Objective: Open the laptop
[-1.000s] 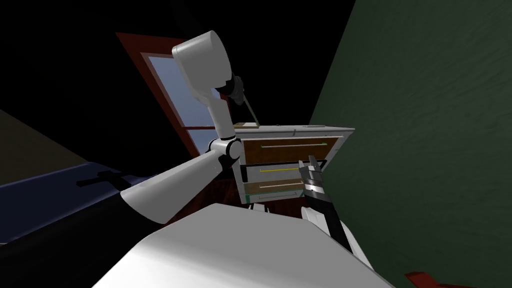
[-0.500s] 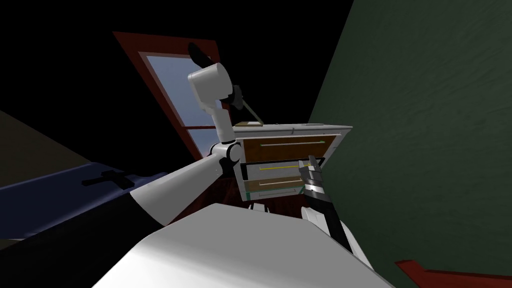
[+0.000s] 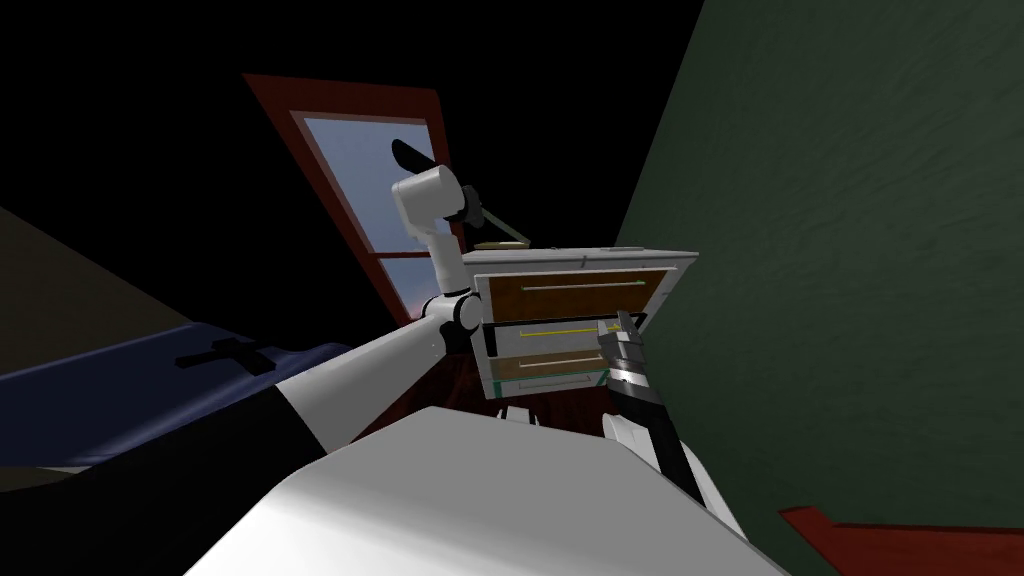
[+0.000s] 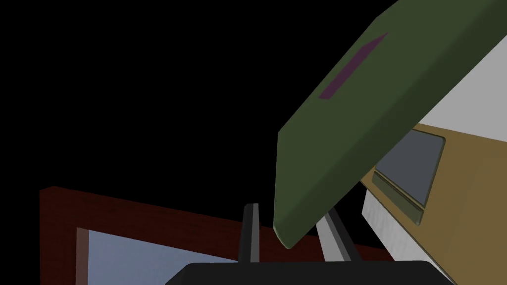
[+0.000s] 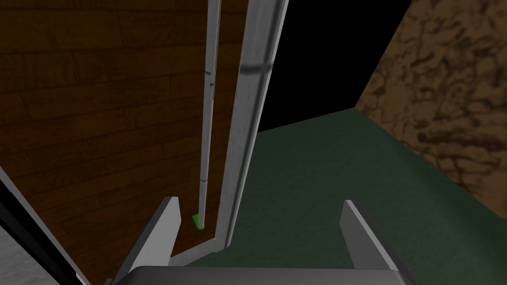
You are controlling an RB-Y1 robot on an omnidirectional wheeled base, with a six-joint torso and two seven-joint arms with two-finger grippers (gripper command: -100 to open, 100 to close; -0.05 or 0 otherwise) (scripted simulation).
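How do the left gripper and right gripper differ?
The left gripper is shut on the laptop lid; the right gripper is open, holding nothing. The left gripper is up at the dresser top; the right gripper sits lower, by its drawer fronts. Both have thin grey fingers.

No legible text, number, brand or sign anywhere. Nearest to a label: plain purple strip (image 4: pixel 352 66) on the green laptop lid (image 4: pixel 346 148), blank, without lettering.
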